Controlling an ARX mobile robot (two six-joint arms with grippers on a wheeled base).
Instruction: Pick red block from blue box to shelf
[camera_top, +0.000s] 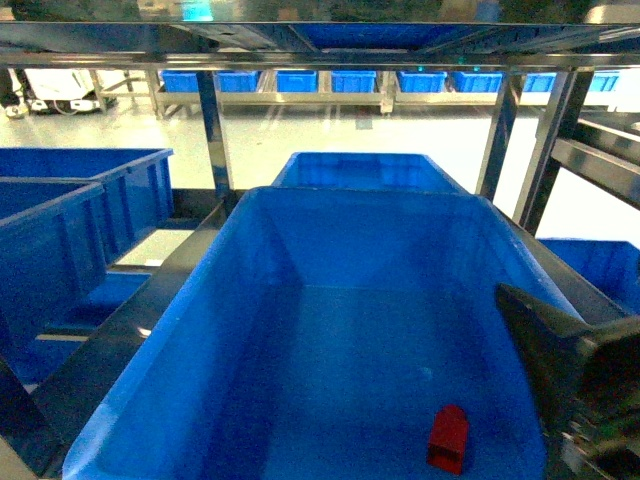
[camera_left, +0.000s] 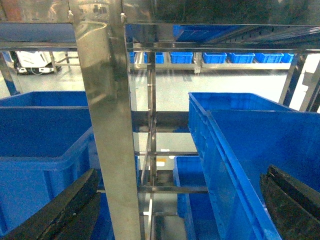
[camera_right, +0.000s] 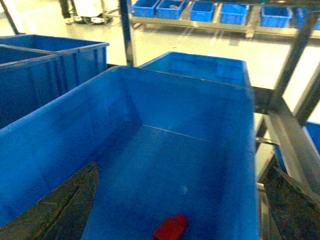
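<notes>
- Head view, far left: dark blue crates sit on the shelf.
- Left gripper hangs outside the blue box, jaws wide, holding nothing.
- Red block lies on the box floor, near the front right.
- Right gripper hovers near the box's right rim, jaws wide apart.

Open blue box under shelf rail

Pale glossy floor, bright glare. Far rack holds a row of blue bins. More blue crates stand left.
</notes>
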